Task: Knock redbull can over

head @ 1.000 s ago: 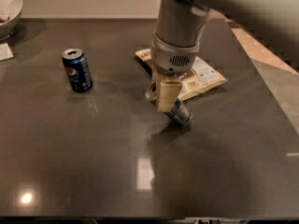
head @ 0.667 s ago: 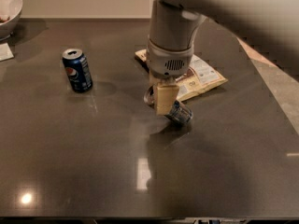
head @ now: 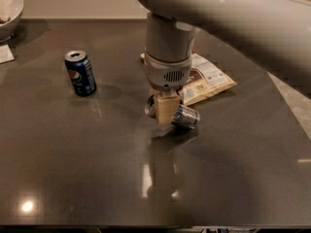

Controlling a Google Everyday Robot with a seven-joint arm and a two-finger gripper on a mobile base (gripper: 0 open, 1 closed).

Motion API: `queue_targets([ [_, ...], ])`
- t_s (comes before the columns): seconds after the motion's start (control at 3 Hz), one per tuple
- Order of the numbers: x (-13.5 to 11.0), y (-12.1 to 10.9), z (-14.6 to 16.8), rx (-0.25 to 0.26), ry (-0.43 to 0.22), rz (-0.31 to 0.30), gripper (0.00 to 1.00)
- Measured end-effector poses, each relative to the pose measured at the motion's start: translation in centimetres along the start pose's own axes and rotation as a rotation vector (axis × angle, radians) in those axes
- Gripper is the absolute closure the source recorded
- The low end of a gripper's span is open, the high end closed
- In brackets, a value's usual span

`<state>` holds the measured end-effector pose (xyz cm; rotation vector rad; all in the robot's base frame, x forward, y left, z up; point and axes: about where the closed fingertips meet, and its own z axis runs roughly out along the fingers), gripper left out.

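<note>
**Redbull can down by the gripper on the dark desk**

We're looking across a broad, dark grey desk [head: 97, 178], glossy enough to throw back the lights: one bright spot sits near the front left corner and a paler streak runs through the middle. A plain beige wall closes off the back, and a strip of lighter floor [head: 297, 103] shows past the desk's right edge.

Centre stage, the big pale arm comes in from the upper right and drops straight down, putting the gripper [head: 165, 114] a little above the desk's surface. How wide it stands, we cannot tell from here. The redbull can [head: 186, 117] is right by its fingers, showing on both sides, low on the desk and looking to be on its side, one round silver end turned towards us. Whether the gripper has hold of it, we can't say.

Just behind them lies a flat snack packet [head: 210, 79]. Well off to the left, the blue Pepsi can [head: 80, 74] stands upright. In the far left corner we catch a white bowl [head: 13, 11], cut off by the edge, and a scrap of white paper [head: 6, 55] below it.
</note>
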<state>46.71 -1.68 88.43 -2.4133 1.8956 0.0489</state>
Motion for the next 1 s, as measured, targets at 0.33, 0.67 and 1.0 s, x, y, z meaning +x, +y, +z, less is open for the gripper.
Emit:
queue_targets([
  [0.33,-0.7,0.3,0.7,-0.016,-0.004,-0.021,0.13],
  [0.67,-2.2,1.0,2.2,-0.052,-0.016,-0.066,0.0],
  [1.0,-2.2,1.0,2.2,-0.052,-0.017,-0.066,0.0],
])
